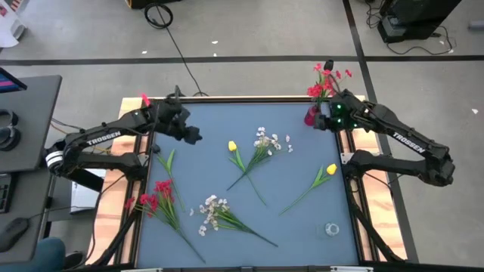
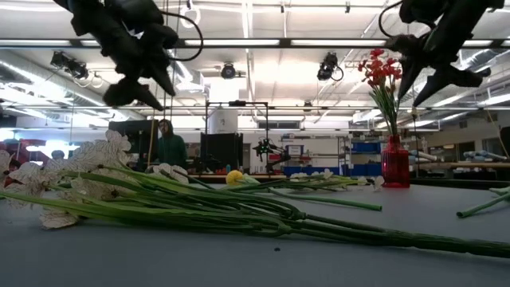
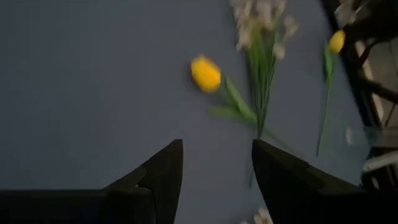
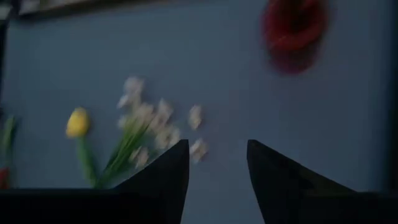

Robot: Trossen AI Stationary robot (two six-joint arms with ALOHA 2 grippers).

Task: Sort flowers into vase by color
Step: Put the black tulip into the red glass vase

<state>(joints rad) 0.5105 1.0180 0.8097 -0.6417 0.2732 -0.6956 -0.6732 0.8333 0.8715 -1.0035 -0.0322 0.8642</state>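
Observation:
Flowers lie flat on the blue table: a red cluster (image 1: pixel 155 195), two white sprays (image 1: pixel 268 140) (image 1: pixel 212 208), and two yellow tulips (image 1: pixel 233 146) (image 1: pixel 331 169). At the far right corner stands a red vase (image 1: pixel 311 115) (image 2: pixel 394 163) with red flowers (image 1: pixel 327 78) in it. My left gripper (image 1: pixel 192 136) (image 3: pixel 217 146) hovers open above the far left part of the table. My right gripper (image 1: pixel 322 122) (image 4: pixel 217 144) hovers open just beside the red vase (image 4: pixel 292 25). Neither touches anything.
A small clear glass object (image 1: pixel 331 228) sits near the right near corner. A loose green stem (image 1: pixel 167 162) lies by the left edge. A pink item (image 1: pixel 144 99) is at the far left corner. A person (image 2: pixel 168 146) stands in the room behind.

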